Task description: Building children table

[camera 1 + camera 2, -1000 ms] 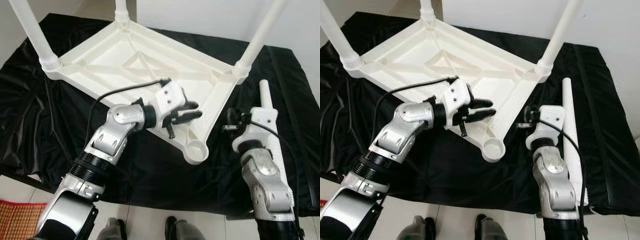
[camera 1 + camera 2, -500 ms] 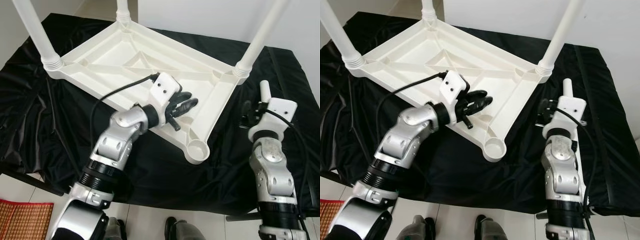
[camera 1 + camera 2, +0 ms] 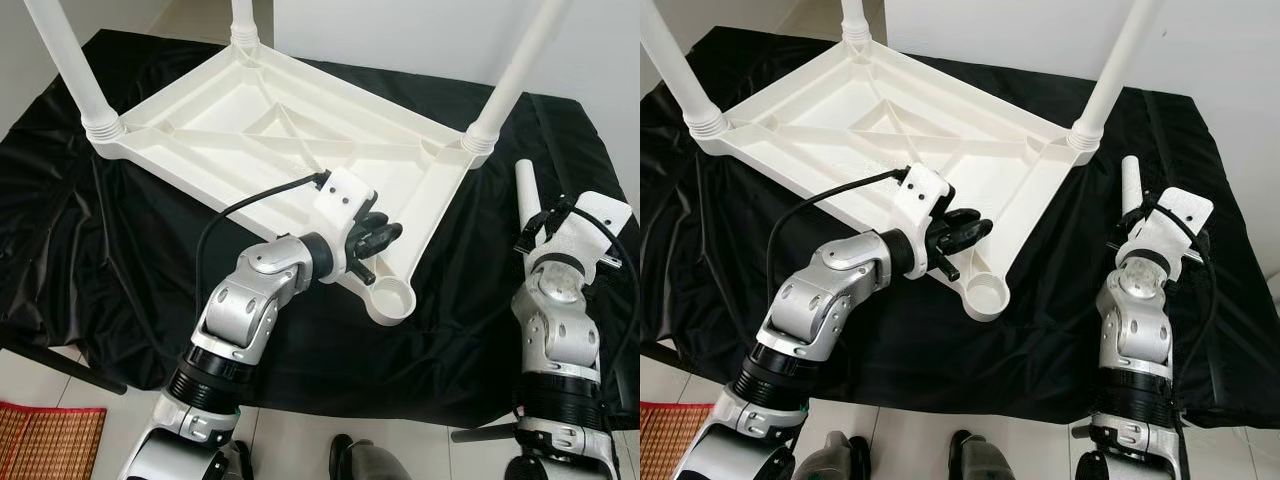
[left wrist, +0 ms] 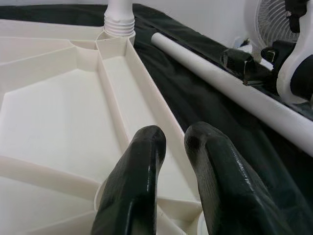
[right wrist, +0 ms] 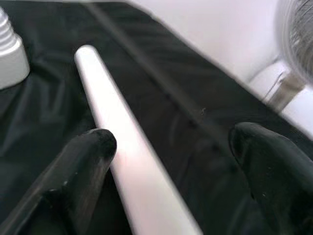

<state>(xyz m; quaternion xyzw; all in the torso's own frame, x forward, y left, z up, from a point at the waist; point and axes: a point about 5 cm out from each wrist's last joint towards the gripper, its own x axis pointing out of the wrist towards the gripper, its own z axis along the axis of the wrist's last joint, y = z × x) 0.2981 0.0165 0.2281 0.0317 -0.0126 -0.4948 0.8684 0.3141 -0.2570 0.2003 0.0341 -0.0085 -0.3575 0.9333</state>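
Note:
A white plastic children's table top lies upside down on a black cloth. Three white legs stand upright in its corners. The near corner socket holds no leg. A loose white leg lies on the cloth to the right of the table. My left gripper is slightly open and holds nothing. It hovers over the table's rim just behind that socket. My right gripper is open above the loose leg, with the leg between its fingers, close to one fingertip.
A fan stands beyond the cloth on the right, near the white wall. The cloth's front edge drops to a tiled floor with a red mat at the lower left. My feet show below.
My left gripper turned in place over the table's rim by the socket without a leg. My right arm swung right and turned its wrist over the loose leg.

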